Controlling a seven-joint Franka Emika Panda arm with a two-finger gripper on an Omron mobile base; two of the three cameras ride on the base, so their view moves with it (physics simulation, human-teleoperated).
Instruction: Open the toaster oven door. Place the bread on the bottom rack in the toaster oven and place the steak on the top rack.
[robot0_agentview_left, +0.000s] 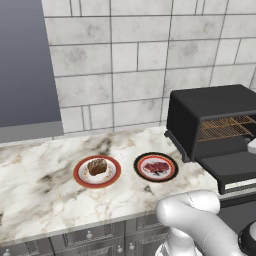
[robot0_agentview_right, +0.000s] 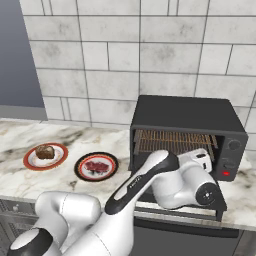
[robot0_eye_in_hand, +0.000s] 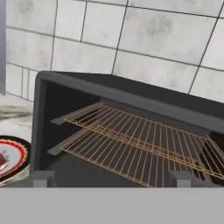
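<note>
My gripper (robot0_eye_in_hand: 112, 179) has its jaws spread wide with nothing between them; my fingertips (robot0_eye_in_hand: 41, 178) sit far apart, level with the mouth of the toaster oven (robot0_agentview_right: 185, 120). Straight ahead of me the oven's cavity faces me, its long axis running side to side along the tiled wall (robot0_agentview_right: 125, 50). The toaster oven door (robot0_agentview_left: 232, 167) hangs folded down flat in front of the oven, beneath my hand. Inside, the top rack (robot0_eye_in_hand: 144, 129) and the bottom rack (robot0_eye_in_hand: 122, 155) lie level, one above the other, both bare, their wires running front to back.

Left of the oven on the marble counter (robot0_agentview_left: 40, 180), well apart from my jaws, the steak (robot0_agentview_left: 156, 166) lies flat on a black-rimmed plate (robot0_agentview_left: 141, 159) just beside the oven. Farther left, the bread (robot0_agentview_left: 97, 166) sits on a red-rimmed plate (robot0_agentview_left: 80, 176).
</note>
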